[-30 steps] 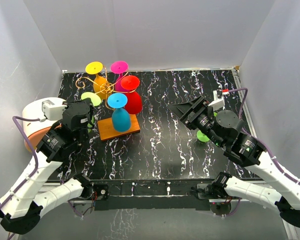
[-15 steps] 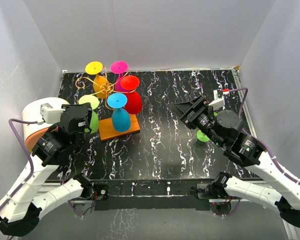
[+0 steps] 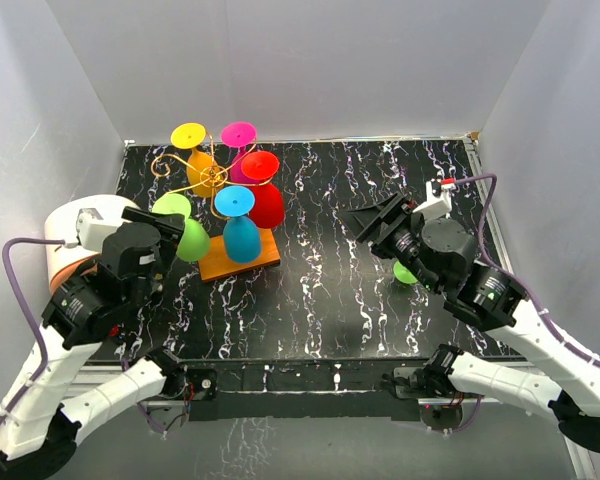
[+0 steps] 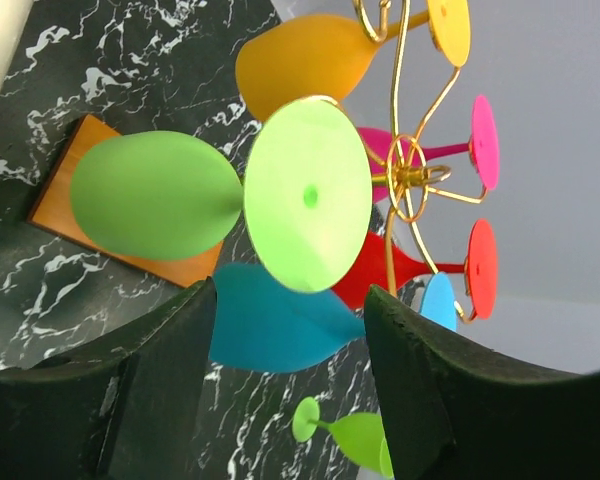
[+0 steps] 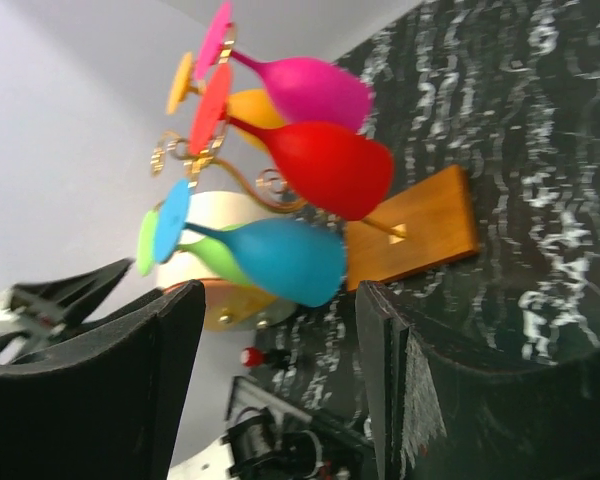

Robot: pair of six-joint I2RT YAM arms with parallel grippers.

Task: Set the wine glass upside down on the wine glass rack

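Hanging lime wine glass [image 4: 150, 195], apparently on wine glass rack [image 4: 405, 180] edge, left gripper [image 4: 290, 305] spread just beside, right gripper [image 5: 275, 300] spread, empty, well apart.

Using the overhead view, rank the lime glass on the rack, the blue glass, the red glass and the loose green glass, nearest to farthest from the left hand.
1. Lime glass, just ahead of the left hand.
2. Blue glass, near side of the rack.
3. Red glass, rack's right side.
4. Loose green glass, far right.
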